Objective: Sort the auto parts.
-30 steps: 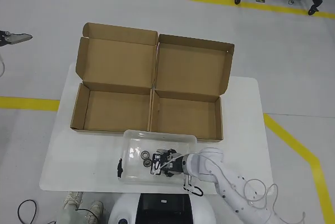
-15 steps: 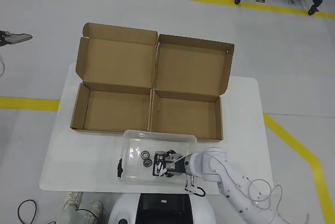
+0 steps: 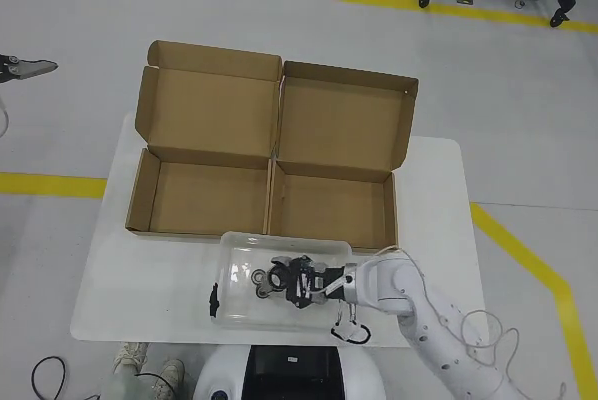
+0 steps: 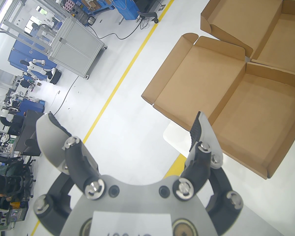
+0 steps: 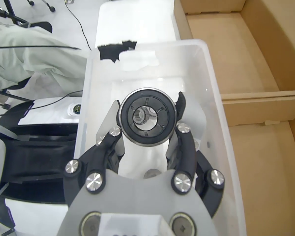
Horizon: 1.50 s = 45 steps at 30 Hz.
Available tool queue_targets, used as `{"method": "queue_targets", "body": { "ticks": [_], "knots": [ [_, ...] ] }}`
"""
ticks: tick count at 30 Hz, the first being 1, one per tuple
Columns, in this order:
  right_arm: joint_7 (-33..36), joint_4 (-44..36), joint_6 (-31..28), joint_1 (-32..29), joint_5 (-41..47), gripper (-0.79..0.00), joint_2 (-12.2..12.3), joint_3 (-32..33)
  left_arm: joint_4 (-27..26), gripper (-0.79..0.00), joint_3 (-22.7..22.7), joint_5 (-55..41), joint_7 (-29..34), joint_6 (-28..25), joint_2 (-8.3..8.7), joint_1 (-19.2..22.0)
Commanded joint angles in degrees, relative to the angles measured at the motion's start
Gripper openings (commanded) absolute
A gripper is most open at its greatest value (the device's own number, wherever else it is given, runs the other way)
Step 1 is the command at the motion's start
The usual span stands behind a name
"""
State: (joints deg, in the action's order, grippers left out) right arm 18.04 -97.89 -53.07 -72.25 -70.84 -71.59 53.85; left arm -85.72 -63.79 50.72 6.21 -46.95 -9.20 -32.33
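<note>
Auto parts (image 3: 263, 288) lie in a clear bin (image 3: 237, 243) at the near edge of the white bench (image 3: 129, 280). In the top view, the right pincer (image 3: 282, 277) reaches into the bin from the right and clamps a round bearing (image 3: 276, 271) between its fingers. Two open cardboard boxes stand side by side just beyond the bin: the left box (image 3: 209, 198) and the right box (image 3: 334, 208), each with its lid folded back on the far side.

In the left wrist view, the left pincer (image 4: 125, 121) hangs over the floor (image 4: 127, 79) with its fingers spread wide and nothing between them. The left box (image 4: 255, 114) lies nearest to it and the right box (image 4: 285, 40) beyond.

In the right wrist view, the right pincer (image 5: 147, 103) grips the bearing (image 5: 166, 117) by its outer rim, above the bin's inside. A small metal part (image 5: 143, 116) shows through the bearing's bore. Another loose part (image 5: 152, 173) lies on the bin floor near the pincer's base. Black tape (image 5: 115, 50) sticks to the bin's left end wall.
</note>
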Motion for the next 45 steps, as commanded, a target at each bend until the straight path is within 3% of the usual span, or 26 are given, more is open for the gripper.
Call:
{"method": "queue_targets", "body": {
  "ticks": [1, 5, 23, 35, 45],
  "knots": [
    [-2.77, -0.65, -1.23, -0.03, 1.29, -0.785, 0.26, 1.15, 0.00, 0.000, 0.00, 0.00, 0.00, 0.00, 0.00, 0.00],
    [-9.05, -2.17, -4.93, -0.31, 3.83, -0.785, 0.84, 3.63, 0.00, 0.000, 0.00, 0.00, 0.00, 0.00, 0.00, 0.00],
    [-27.03, -10.67, -4.93, 3.65, 3.71, -0.785, 4.81, 5.95, 0.00, 0.000, 0.00, 0.00, 0.00, 0.00, 0.00, 0.00],
    [-33.34, -14.09, -4.93, 10.88, 10.22, -0.785, 9.06, 6.03, 0.00, 0.000, 0.00, 0.00, 0.00, 0.00, 0.00, 0.00],
    [-31.76, -16.64, -4.93, 14.50, 14.81, -0.785, 11.84, 7.64, 0.00, 0.000, 0.00, 0.00, 0.00, 0.00, 0.00, 0.00]
  ]
}}
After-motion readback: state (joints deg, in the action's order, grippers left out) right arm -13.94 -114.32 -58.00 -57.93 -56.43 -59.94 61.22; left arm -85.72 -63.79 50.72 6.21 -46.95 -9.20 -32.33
